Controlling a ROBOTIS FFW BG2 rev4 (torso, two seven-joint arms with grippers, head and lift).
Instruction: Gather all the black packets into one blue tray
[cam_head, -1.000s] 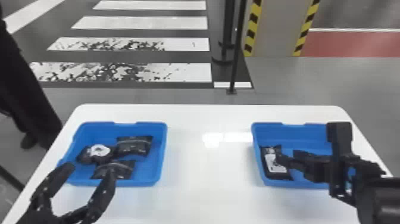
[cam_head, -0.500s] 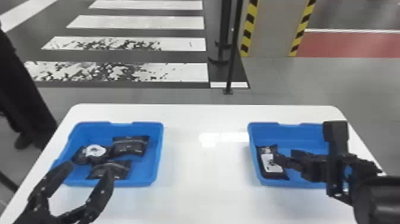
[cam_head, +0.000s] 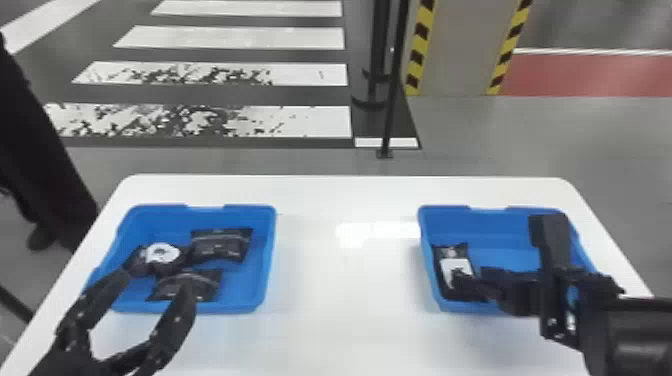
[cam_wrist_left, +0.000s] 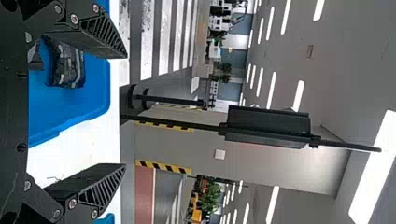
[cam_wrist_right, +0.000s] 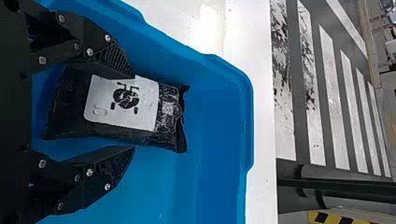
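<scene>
The lone packet (cam_wrist_right: 123, 102) lies beside the right tray's (cam_head: 426, 250) left wall, the right hand's (cam_wrist_right: 134, 112) fingers apart around it. Grasping seems in hand; next, close, lift above that wall and cross mid-worktop (cam_head: 340, 310) towards the other packets (cam_head: 220, 245) in the left tray (cam_head: 268, 260). The left hand (cam_wrist_left: 125, 110), fingers spread, crowds that tray's near edge.
</scene>
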